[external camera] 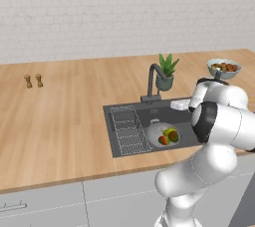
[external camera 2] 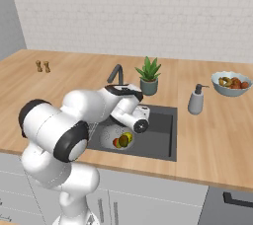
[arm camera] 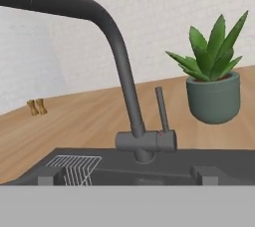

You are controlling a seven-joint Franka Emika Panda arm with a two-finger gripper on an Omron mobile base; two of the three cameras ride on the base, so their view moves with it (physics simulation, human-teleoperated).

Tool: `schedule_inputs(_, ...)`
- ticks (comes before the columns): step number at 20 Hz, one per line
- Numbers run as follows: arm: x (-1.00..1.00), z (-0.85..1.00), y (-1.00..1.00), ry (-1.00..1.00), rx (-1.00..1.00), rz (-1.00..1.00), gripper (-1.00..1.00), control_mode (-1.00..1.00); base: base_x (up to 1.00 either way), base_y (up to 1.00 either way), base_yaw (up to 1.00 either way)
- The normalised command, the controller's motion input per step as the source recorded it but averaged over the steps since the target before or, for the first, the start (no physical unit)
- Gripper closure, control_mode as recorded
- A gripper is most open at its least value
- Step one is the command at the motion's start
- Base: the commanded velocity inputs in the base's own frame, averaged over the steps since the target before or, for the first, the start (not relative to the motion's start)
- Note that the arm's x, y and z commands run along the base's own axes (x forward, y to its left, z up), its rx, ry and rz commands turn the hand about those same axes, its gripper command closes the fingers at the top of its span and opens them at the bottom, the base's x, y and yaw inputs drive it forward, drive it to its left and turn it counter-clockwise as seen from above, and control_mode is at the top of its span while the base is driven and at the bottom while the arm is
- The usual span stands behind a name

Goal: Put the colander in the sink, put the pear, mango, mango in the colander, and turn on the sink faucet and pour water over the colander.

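Left base view. Sink (external camera: pixel 144 114): one dark basin recessed in the wooden worktop (external camera: pixel 64 116), wire rack (external camera: pixel 127 130) in its left part. Colander (external camera: pixel 162 134): one, in the basin right of the rack, holding three fruits, among them a yellow-green pear (external camera: pixel 169 132). Sink faucet (external camera: pixel 152 82): one, at the sink's rear edge. Potted plant (external camera: pixel 166 72): one, just right of the faucet. Fruit bowl (external camera: pixel 224 67): one, well right of the sink. Shakers (external camera: pixel 33 81): two, far left of the sink. The arm hides the sink's right end.

Right base view. Colander (external camera 2: pixel 120 139) in the sink (external camera 2: pixel 160 135), below the arm's wrist, fruit inside. Soap dispenser (external camera 2: pixel 196 99): one, right of the sink. Faucet (external camera 2: pixel 116 73) behind the wrist.

Hand view. Tool (arm camera: pixel 128 176): two dark tips low in frame, set wide apart, holding nothing. Faucet (arm camera: pixel 127 84) directly ahead between them, its lever (arm camera: pixel 161 107) upright. Plant (arm camera: pixel 213 79) right of the faucet; shakers (arm camera: pixel 36 107) left of it.
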Motion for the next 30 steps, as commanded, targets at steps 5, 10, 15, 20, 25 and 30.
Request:
schedule_inputs(5,0.39,-0.12,0.00,0.00,0.00,-0.02,-1.00,-1.00,0.00,0.00,0.00)
schedule_inputs(10,0.30,-0.16,0.00,0.00,0.00,-0.01,-1.00,-1.00,0.00,0.00,0.00)
schedule_inputs(15,0.19,-0.20,0.00,0.00,0.00,0.00,-1.00,-1.00,0.00,0.00,0.00)
schedule_inputs(20,0.22,-0.20,0.00,-0.01,0.00,0.00,-1.00,-1.00,0.00,0.00,0.00)
schedule_inputs(25,0.29,-0.11,0.00,-0.01,0.00,-0.02,-1.00,-1.00,0.00,0.00,0.00)
schedule_inputs(30,0.31,0.00,0.00,0.00,0.00,-0.05,-1.00,-1.00,0.00,0.00,0.00)
